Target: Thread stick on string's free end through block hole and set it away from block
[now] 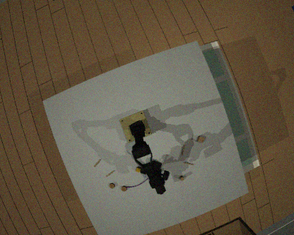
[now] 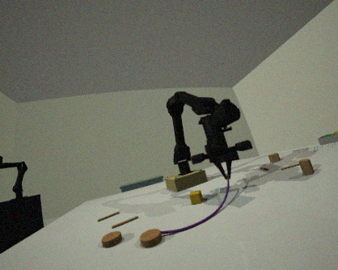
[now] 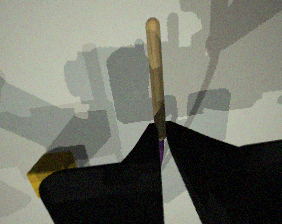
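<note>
I had the hand clamped on the stick, raised off the desk, its purple string trailing to the button.

table | on it: two round buttons, four loose sticks, yellow cube, block
</note>
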Tool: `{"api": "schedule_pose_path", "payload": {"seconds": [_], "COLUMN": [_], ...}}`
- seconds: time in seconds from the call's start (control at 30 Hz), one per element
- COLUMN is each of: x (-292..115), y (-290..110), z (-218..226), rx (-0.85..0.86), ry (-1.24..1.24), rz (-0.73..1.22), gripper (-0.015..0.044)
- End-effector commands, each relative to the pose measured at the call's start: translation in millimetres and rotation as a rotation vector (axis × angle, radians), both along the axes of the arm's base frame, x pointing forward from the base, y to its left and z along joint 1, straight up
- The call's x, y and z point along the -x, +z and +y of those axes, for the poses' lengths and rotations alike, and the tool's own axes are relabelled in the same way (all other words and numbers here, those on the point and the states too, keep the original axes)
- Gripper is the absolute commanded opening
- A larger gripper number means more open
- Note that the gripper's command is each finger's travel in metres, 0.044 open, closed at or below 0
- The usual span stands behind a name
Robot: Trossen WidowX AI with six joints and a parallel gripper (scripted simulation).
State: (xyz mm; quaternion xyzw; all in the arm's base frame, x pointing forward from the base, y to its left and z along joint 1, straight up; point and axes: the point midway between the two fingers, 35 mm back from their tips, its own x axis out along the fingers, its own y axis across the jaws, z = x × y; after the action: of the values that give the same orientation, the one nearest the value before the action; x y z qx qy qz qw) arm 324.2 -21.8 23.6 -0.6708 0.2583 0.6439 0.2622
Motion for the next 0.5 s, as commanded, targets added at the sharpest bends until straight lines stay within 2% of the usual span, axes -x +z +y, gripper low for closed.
{"api": "schedule_pose_path", "payload": {"seconds": [0.0,0.47], "x": [-1,2], "y": [8,18], "z": [0,0], "rx": [0.000,0.000], "ry": [0.000,0.000], "rz": [-0.004,0.000], "gripper": [0.0000,0.0000]}}
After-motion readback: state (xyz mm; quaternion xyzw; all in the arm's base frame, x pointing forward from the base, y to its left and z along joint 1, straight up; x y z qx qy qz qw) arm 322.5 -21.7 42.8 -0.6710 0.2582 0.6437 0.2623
